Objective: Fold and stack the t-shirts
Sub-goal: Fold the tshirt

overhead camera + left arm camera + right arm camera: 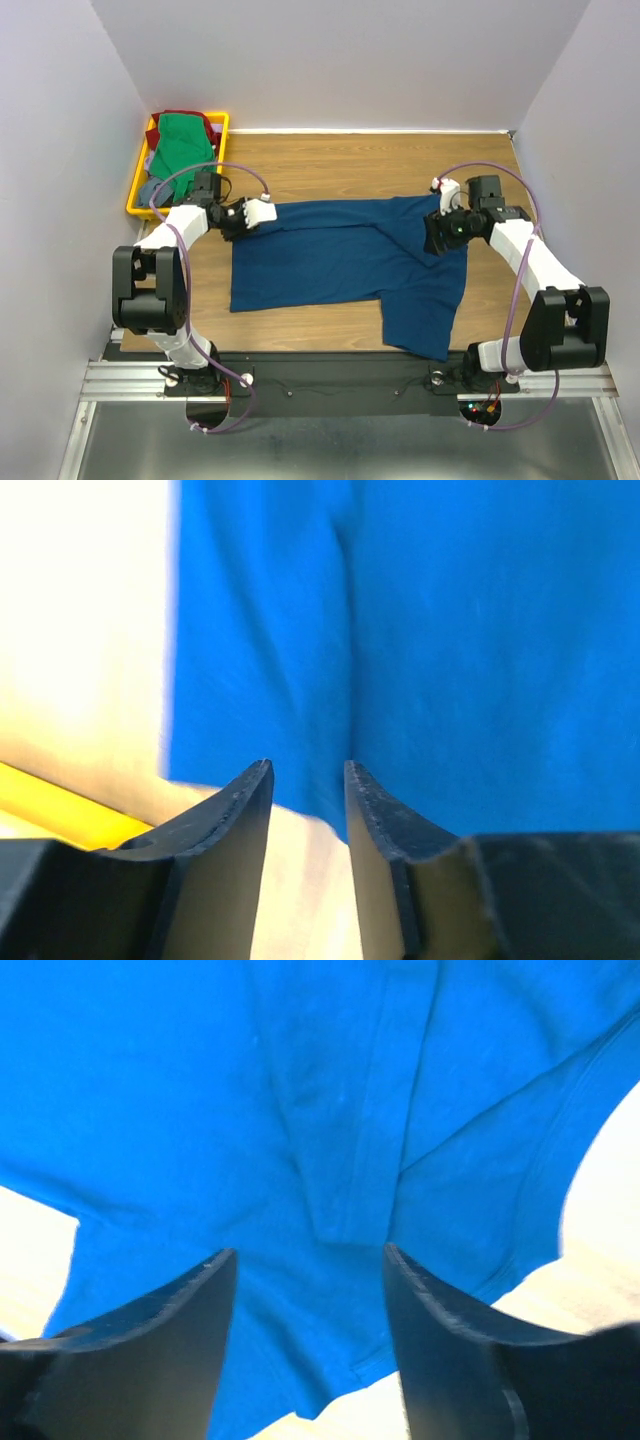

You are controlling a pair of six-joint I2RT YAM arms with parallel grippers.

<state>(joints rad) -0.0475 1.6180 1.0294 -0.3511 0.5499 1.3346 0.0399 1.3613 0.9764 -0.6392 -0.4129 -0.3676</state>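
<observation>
The dark blue t-shirt [330, 265] lies spread across the table [330, 160], reaching its near edge. The left claw [237, 217] is released, slightly parted at the shirt's far left corner; the right claw [441, 232] gapes wider over its right side, neither holding cloth. A yellow tray [135, 195] in the far left corner holds a green t-shirt [180, 145].

The spread t-shirt [330, 255] is plain dark blue from above, and a brighter blue in both wrist views. In the yellow tray [134, 192] there are a bright green shirt [180, 140], a dark red shirt [195, 117] and a grey-blue shirt [152, 185]. The worktop [330, 165] has a light brown wood grain. The left tool [307, 770] and the right tool [310, 1252] are black.
</observation>
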